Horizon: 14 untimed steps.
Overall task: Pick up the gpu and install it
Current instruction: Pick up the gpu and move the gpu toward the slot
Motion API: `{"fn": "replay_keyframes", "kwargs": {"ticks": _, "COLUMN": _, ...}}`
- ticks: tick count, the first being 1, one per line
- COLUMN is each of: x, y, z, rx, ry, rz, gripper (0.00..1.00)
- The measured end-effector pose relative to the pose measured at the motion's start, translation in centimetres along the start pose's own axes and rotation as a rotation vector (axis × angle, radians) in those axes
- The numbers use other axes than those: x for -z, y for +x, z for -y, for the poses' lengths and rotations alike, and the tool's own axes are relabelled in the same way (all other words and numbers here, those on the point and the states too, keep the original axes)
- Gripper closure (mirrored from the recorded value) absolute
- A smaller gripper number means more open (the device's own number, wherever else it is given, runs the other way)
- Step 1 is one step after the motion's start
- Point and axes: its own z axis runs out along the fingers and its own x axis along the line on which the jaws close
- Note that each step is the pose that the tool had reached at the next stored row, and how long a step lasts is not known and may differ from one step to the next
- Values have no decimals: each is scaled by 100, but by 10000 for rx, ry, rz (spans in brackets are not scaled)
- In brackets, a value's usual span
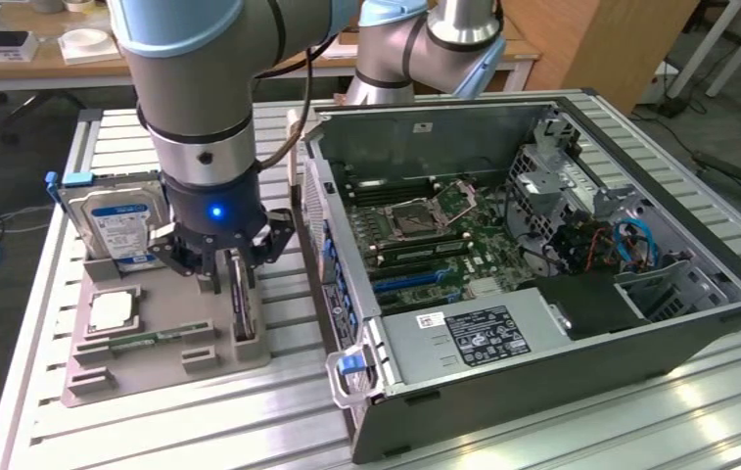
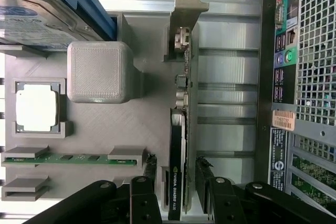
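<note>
The gpu stands on edge in a slot of the grey holder, dark face to one side and its silver bracket at the far end. In the exterior view the gpu sits right below my gripper. My gripper is open and straddles the card's near end, one finger on each side with small gaps, not touching it. The open computer case lies to the exterior view's right, with its motherboard exposed.
The holder also carries a hard drive with a blue label, a CPU and a RAM stick. A grey block rises beside the card. The case's rear panel runs close alongside the holder.
</note>
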Motion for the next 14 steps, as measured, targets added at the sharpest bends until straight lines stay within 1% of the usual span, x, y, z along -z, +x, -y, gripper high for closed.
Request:
{"fn": "replay_keyframes", "kwargs": {"ticks": 5, "x": -41, "y": 0, "z": 2, "rx": -1, "ry": 0, "rz": -29, "gripper": 57}}
{"fn": "replay_keyframes", "kwargs": {"ticks": 9, "x": -78, "y": 0, "z": 5, "rx": -2, "ry": -1, "rz": -37, "gripper": 57}}
{"fn": "replay_keyframes", "kwargs": {"ticks": 12, "x": -85, "y": 0, "z": 6, "rx": -2, "ry": 1, "rz": -59, "gripper": 57}}
{"fn": "replay_keyframes", "kwargs": {"ticks": 14, "x": -97, "y": -9, "z": 7, "rx": 0, "ry": 0, "rz": -62, "gripper": 57}}
